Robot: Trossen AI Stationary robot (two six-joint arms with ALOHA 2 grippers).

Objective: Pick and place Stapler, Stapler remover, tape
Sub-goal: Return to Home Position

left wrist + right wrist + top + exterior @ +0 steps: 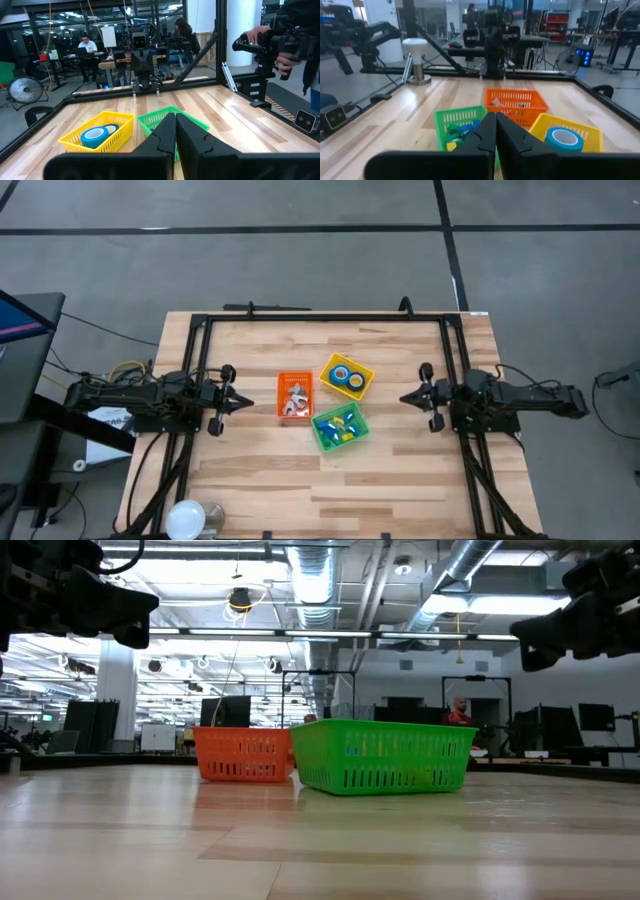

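Left pincer (pixel 248 404) and right pincer (pixel 404 397) hang closed and empty, inward of the bench's (pixel 400 480) left and right edges. We find the tape (pixel 342 374) inside the yellow bin (pixel 327 365) mid-bench. We judge homing to be the step in hand, and the next move calls for no further grasp.

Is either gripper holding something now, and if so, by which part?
Nothing is held. The left gripper and the right gripper are both shut and empty, one at each side of the table.

Smooth pale wood table (pixel 400 480), faintly glossy, slotted plastic orange bin (pixel 240 755), green bin (pixel 380 755), yellow bin (pixel 122 131)
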